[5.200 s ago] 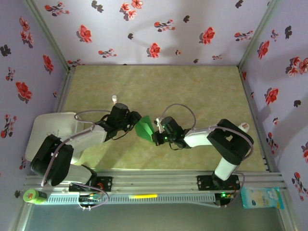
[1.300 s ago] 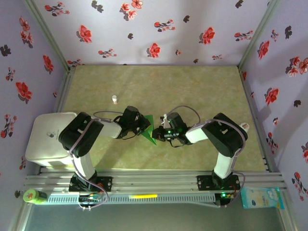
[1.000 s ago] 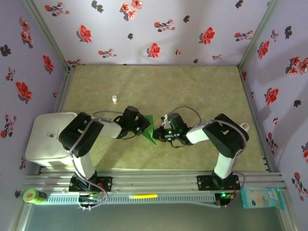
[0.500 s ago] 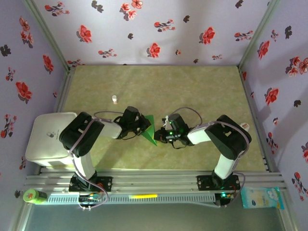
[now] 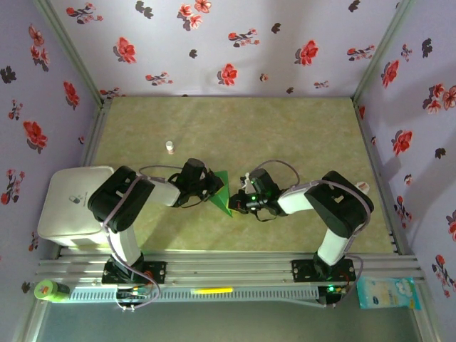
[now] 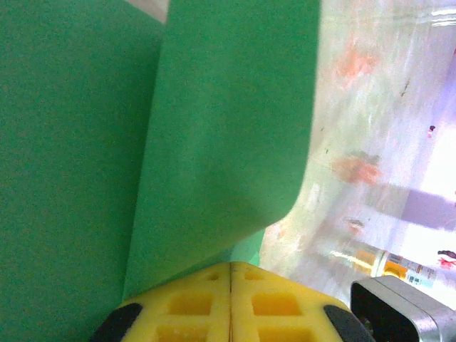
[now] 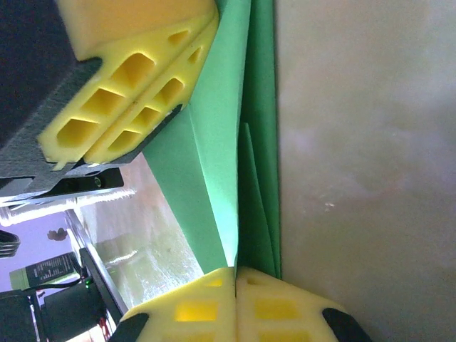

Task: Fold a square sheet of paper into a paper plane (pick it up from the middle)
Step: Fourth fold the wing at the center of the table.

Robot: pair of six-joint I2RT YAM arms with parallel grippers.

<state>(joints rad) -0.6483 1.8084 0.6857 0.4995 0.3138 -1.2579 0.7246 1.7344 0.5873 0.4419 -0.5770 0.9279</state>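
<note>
The thin bright-green paper sheet [image 5: 221,193], folded into a narrow pointed wedge with layered creases, sits just above the beige table [image 5: 285,128], front centre. The left gripper [image 5: 211,187] is clenched on its left edge. The right gripper [image 5: 234,204] is clenched on the opposite edge. The paper spans between both yellow-padded pincers.

Since five seconds back, I see the sheet of paper [image 5: 221,193] folded narrower, and my right gripper [image 5: 234,203] pinches it tighter.
</note>
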